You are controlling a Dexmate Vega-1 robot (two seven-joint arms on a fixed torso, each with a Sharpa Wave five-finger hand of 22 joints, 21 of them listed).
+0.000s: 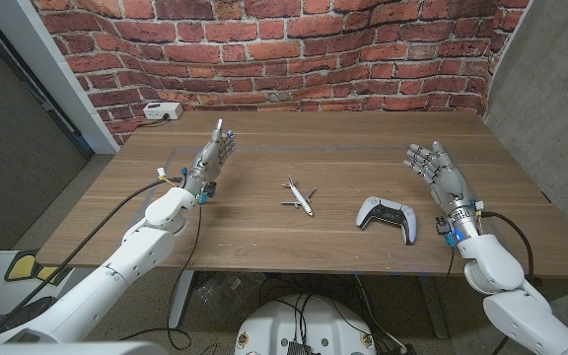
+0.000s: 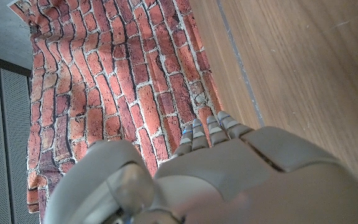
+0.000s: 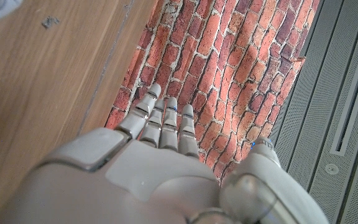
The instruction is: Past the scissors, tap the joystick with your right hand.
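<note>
A white game controller with black sticks lies on the wooden table, right of centre near the front edge. A small white toy airplane lies to its left, mid-table; I see no scissors. My right hand stands to the right of the controller and a little farther back, apart from it, fingers spread and pointing away, holding nothing. In the right wrist view my right hand reaches toward the brick wall. My left hand stands at the table's left, fingers up and empty; the left wrist view shows its palm side.
A small white box with a cable sits at the table's far left corner. A red brick wall rises right behind the table. A grey wall stands close to the table's right side.
</note>
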